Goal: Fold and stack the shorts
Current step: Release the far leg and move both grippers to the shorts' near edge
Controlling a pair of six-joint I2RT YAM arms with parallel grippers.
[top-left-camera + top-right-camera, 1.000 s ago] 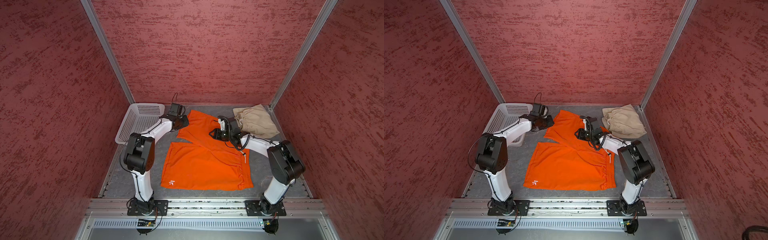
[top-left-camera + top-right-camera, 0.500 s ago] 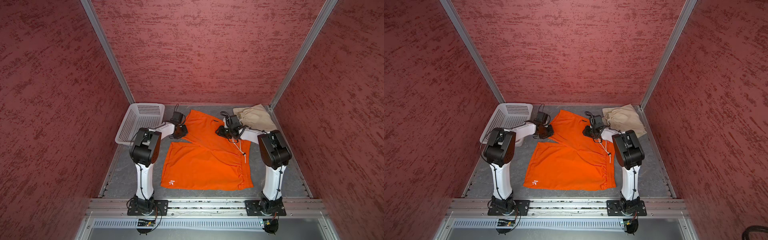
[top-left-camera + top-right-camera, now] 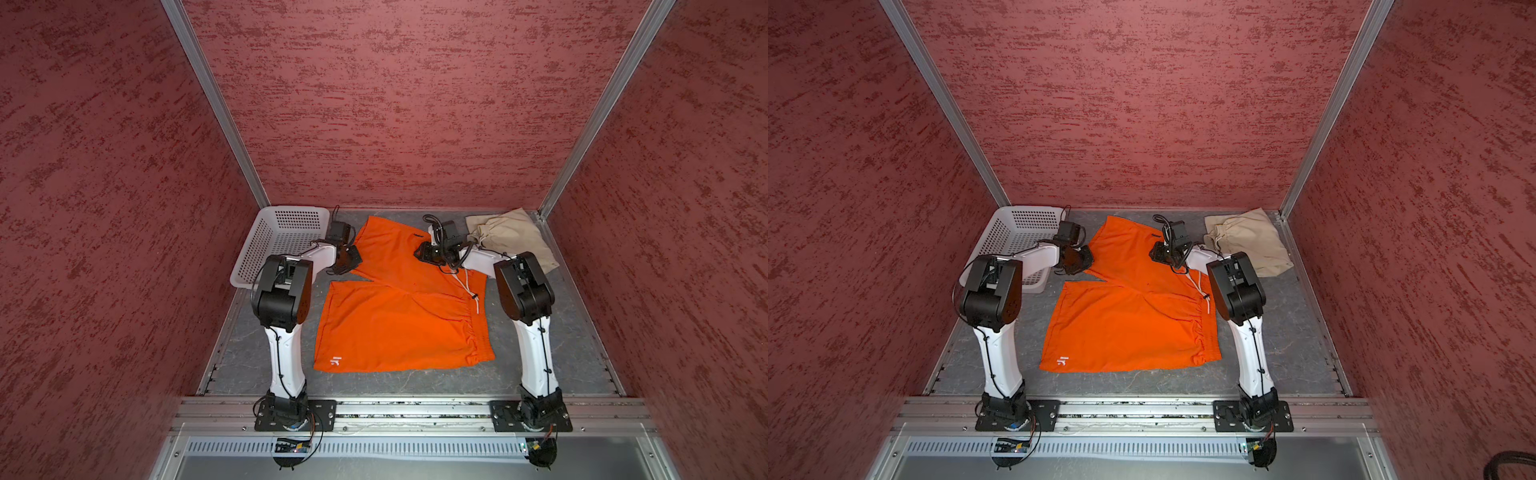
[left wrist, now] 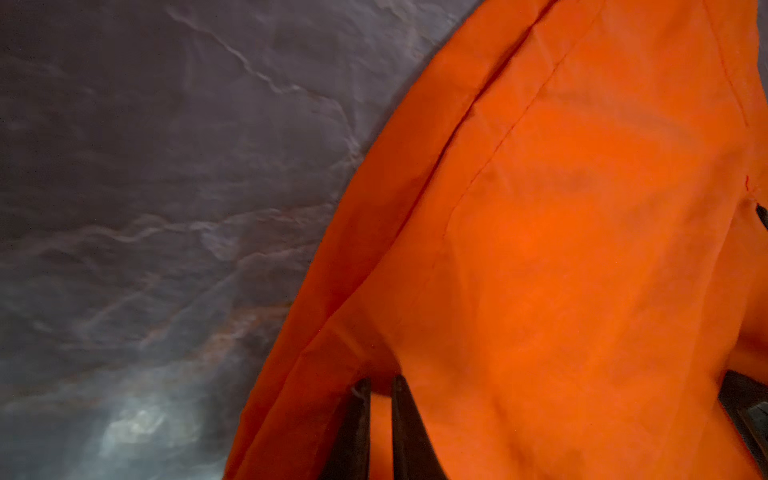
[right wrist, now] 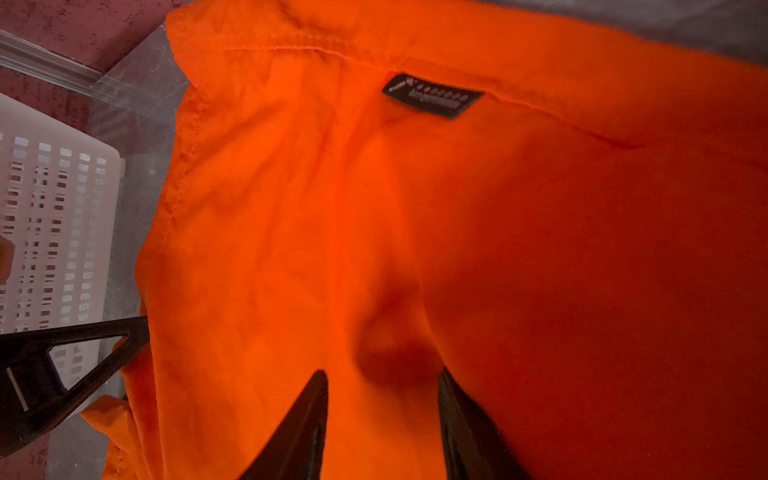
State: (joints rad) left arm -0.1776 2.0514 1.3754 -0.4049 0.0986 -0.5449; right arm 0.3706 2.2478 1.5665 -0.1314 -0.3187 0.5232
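Note:
The orange shorts point(image 3: 395, 324) point(image 3: 1125, 324) lie spread on the grey table, waist to the right, with a white drawstring point(image 3: 471, 291) and a small white mark point(image 3: 336, 360) at the near hem. My left gripper point(image 3: 353, 259) point(image 4: 380, 384) is shut on the left hem edge of the far leg. My right gripper point(image 3: 422, 253) point(image 5: 382, 376) is part open over the same leg's cloth, holding nothing yet, near a black label point(image 5: 432, 95). The beige shorts point(image 3: 511, 237) point(image 3: 1250, 241) sit crumpled in the back right corner.
A white perforated basket point(image 3: 282, 232) point(image 5: 54, 208) stands at the back left, just behind my left wrist. Red walls and metal posts close in the table on three sides. Bare grey table point(image 3: 540, 353) shows to the right of the orange shorts.
Both arms have drawn in and their upper links now stand upright. Both grippers stay at the far leg of the orange shorts, the left jaws closing further on its hem.

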